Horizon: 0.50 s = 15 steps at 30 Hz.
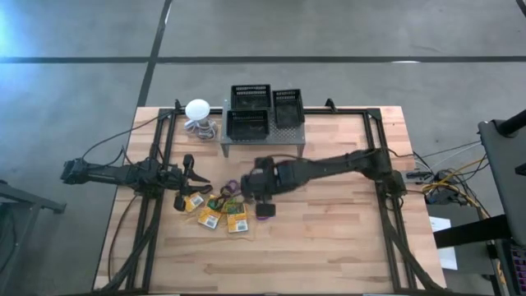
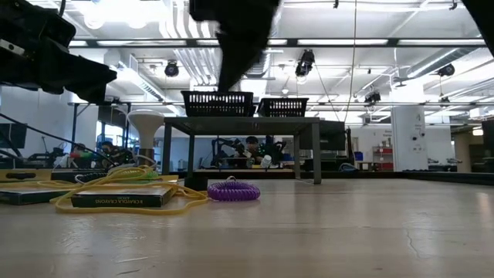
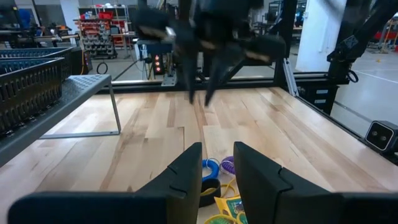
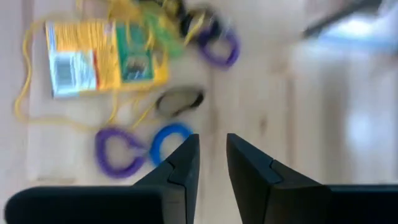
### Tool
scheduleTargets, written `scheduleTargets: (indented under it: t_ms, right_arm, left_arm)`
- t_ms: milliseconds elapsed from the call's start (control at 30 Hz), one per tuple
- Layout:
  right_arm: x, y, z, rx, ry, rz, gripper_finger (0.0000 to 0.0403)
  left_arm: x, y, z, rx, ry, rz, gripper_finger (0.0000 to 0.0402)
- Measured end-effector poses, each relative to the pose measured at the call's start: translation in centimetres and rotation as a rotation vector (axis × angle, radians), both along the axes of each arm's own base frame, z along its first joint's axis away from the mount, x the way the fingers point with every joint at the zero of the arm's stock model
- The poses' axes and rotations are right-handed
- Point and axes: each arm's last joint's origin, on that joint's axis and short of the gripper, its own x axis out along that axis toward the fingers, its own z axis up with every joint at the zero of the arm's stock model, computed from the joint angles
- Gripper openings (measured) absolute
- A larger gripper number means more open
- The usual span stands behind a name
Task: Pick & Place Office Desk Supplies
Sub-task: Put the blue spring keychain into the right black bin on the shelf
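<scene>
- Hanging above the table's middle, the right gripper [image 4: 211, 163] points down over the wood; its fingers stand nearly together with a narrow gap and nothing between them.
- Stretching in from the table's right side, the right arm lies nearly level.
- Just beside it lie a blue ring [image 4: 169, 138], purple rings [image 4: 118, 152] and yellow-and-green flat boxes [image 1: 212, 215], tangled in yellow rubber bands [image 2: 123, 202].
- Waiting at the left, the left gripper [image 3: 216, 163] has a narrow gap, empty.
- Black mesh trays [image 1: 249, 113] sit on a grey stand [image 1: 288, 138] at the far edge.
</scene>
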Motion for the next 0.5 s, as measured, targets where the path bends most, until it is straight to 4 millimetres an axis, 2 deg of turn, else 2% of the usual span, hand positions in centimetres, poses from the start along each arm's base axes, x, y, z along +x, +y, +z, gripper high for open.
scheduleTargets:
  t_ms: [133, 267, 367, 500]
  right_arm:
    - [-2.1, 1.7, -1.6, 0.058, -0.035, -0.074, 0.0068]
    - [-4.3, 2.9, -3.0, 0.141, -0.171, -0.122, 0.0071]
    - [-5.5, 2.9, -4.2, 0.222, -0.318, -0.164, 0.0082]
    - [-6.3, 2.3, -6.1, 0.304, -0.460, -0.138, 0.0108]
  left_arm:
    - [0.0, 0.0, 0.0, 0.000, 0.002, 0.000, 0.0095]
    - [0.1, 0.0, -0.1, 0.001, 0.011, 0.000, 0.0095]
    - [0.1, 0.0, -0.2, 0.002, 0.018, 0.000, 0.0095]
    - [0.1, 0.0, -0.2, 0.003, 0.028, 0.000, 0.0095]
